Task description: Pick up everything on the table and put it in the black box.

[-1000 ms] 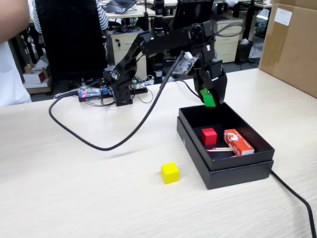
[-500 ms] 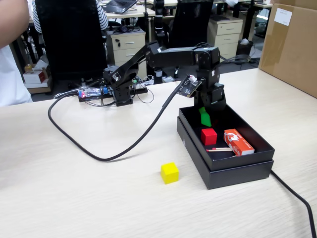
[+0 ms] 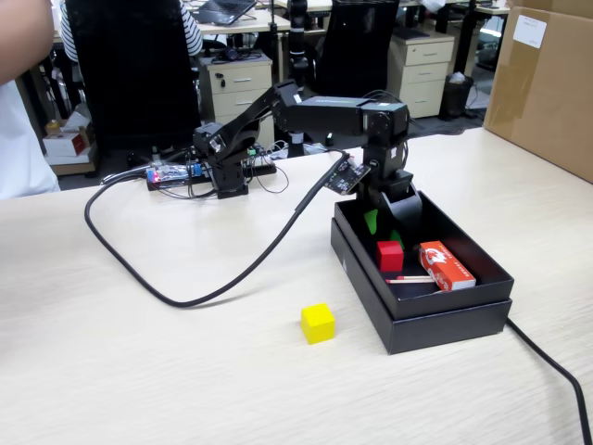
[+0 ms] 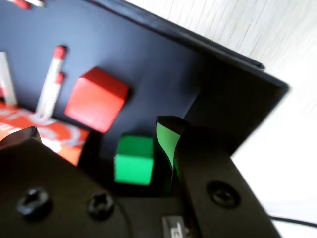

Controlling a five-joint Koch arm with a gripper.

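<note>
Green cube (image 4: 133, 161) between parted jaws.

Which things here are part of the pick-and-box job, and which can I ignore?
Part of the job:
- yellow cube, on the table
- red cube, in the black box
- green cube, in the box between the jaws of the gripper
- matchbox and matchsticks, in the box

Just lying about:
- black cable
- brown carton
</note>
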